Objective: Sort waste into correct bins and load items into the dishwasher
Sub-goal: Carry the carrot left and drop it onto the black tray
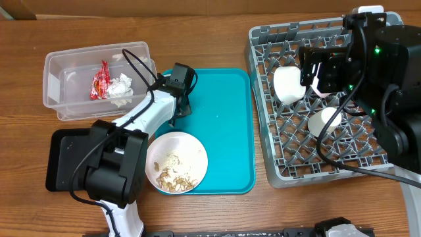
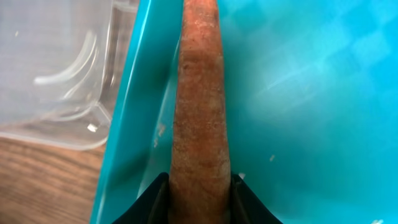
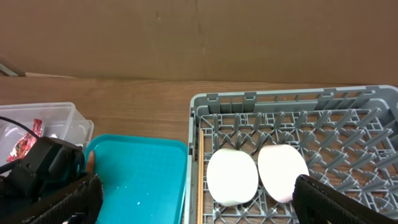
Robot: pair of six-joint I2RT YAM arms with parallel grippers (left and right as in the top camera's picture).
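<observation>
One carrot stick sits clamped within the left claw.

rack: bowl beside second bowl, near tray-side edge | tray: just beside rack, left arm over its tub-side edge | tub: past tray's corner, wrapper inside | right gripper: fingers wide apart

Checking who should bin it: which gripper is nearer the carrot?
Left. The left gripper has the carrot between its fingers at the tray edge; the right gripper hangs open over the rack, well away.
</observation>
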